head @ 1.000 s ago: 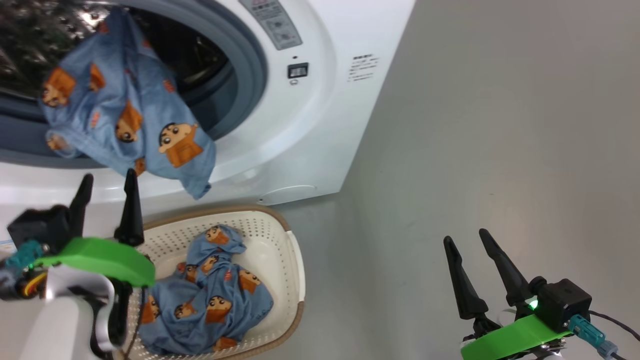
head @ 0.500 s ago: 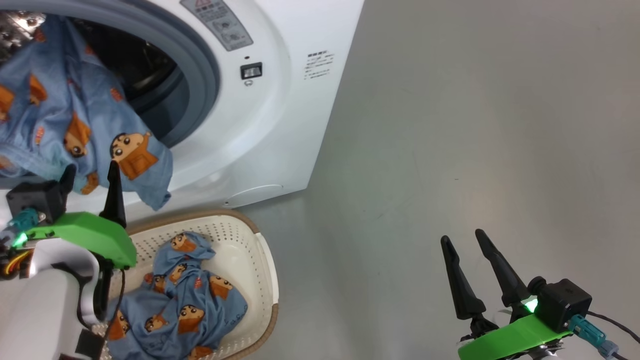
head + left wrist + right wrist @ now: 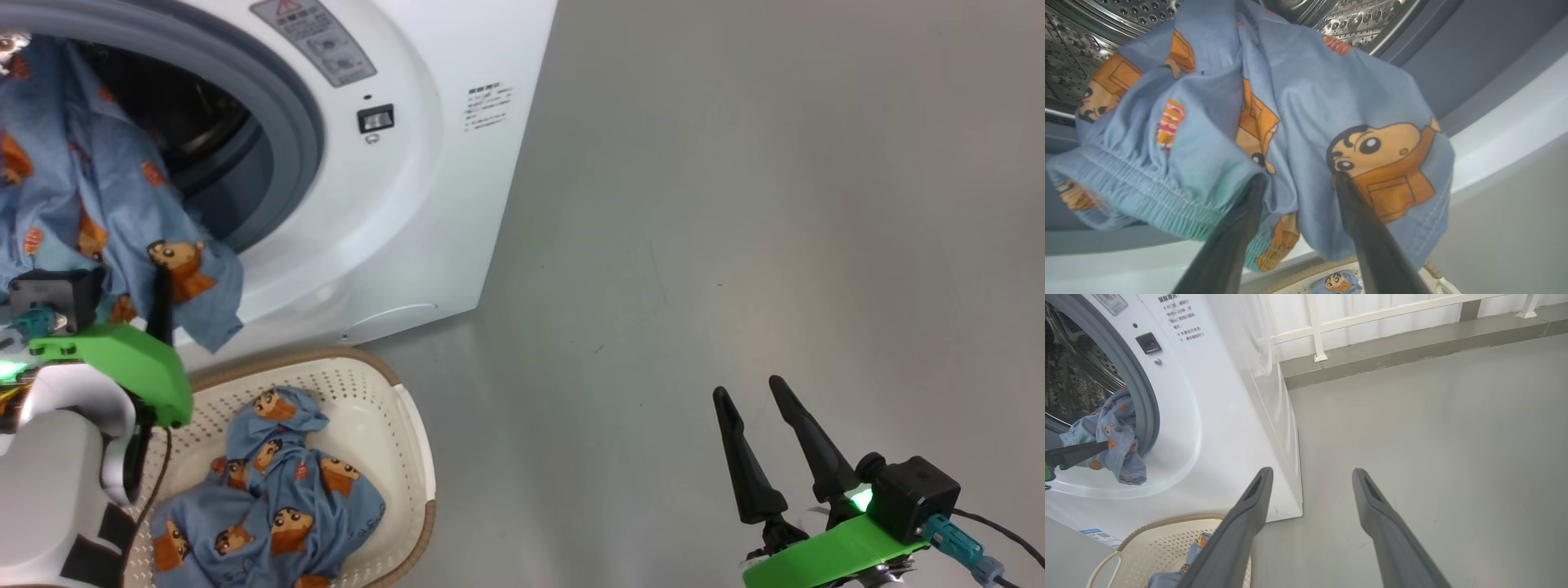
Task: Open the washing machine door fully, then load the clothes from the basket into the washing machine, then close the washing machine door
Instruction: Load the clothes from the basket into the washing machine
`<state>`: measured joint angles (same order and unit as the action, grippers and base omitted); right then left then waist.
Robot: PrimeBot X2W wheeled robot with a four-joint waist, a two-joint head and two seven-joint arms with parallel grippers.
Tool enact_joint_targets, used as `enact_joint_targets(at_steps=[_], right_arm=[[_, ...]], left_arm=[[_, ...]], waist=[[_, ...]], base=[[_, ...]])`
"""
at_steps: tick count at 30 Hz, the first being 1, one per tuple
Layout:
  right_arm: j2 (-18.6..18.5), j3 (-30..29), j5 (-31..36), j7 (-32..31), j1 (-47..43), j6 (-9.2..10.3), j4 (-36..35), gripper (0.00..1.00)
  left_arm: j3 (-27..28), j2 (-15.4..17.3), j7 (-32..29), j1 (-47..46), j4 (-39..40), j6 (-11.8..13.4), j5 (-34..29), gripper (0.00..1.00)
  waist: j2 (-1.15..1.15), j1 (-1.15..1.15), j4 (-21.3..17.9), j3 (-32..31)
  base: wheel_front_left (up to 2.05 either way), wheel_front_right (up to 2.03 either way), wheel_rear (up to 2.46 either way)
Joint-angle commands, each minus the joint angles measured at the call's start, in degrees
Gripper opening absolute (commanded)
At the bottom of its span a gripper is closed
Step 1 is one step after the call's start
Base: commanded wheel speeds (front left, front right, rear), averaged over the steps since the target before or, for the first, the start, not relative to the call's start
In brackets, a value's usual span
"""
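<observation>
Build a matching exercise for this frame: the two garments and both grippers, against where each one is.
Things:
1. hanging garment
2. bundled garment
3. left gripper
4. right gripper

Places:
A. open, above the bare floor
B. inside the basket
C. draped out of the washing machine opening
D. open, aimed into the washing machine opening

Pairs: 1-C, 2-B, 3-D, 4-A
</observation>
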<state>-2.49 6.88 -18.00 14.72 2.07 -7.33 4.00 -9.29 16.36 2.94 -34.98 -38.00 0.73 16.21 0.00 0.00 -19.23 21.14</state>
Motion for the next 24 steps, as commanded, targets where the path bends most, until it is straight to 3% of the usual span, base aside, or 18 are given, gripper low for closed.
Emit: enact_joint_targets(at_steps=[1, 2, 4, 5, 6, 24], right_arm=[[-0.4, 1.6, -0.6, 0.3, -0.5, -0.16, -1.2, 1.0], [-0.4, 1.8, -0.6, 0.3, -0.6, -0.16, -1.1, 1.0], [-0.4, 1.9, -0.5, 0.3, -0.8, -0.16, -1.0, 1.0], [-0.4, 2.0, -0.5, 0.3, -0.8, -0.16, -0.9, 1.0], [-0.4, 2.2, -0.4, 0.3, -0.9, -0.16, -0.9, 1.0], [-0.4, 4.0, 0.9, 0.3, -2.1, -0.16, 0.2, 1.0]], left_arm=[[1.1, 2.9, -0.1, -2.6, -0.9, -0.1, -0.7, 0.4], [0.9, 3.1, -0.1, -3.0, -1.9, -0.2, -0.9, 0.33], [0.4, 3.4, 0.0, -3.8, -4.0, -0.5, -1.2, 0.3], [0.2, 3.4, 0.0, -4.2, -5.1, -0.6, -1.2, 0.07], [0.1, 3.5, 0.1, -4.5, -6.2, -0.6, -1.3, 0.0], [0.0, 4.0, 3.7, -13.6, -17.6, -2.0, 0.3, 0.0]], waist=[[0.0, 0.0, -0.5, -0.1], [0.0, 0.0, -0.7, -0.2], [0.0, 0.0, -1.0, -0.4], [0.0, 0.0, -1.2, -0.5], [0.0, 0.0, -1.4, -0.7], [0.0, 0.0, -3.1, -3.0]], base=[[0.0, 0.0, 0.0], [0.0, 0.0, 0.0], [0.0, 0.0, 0.0], [0.0, 0.0, 0.0], [0.0, 0.0, 0.0], [0.0, 0.0, 0.0]])
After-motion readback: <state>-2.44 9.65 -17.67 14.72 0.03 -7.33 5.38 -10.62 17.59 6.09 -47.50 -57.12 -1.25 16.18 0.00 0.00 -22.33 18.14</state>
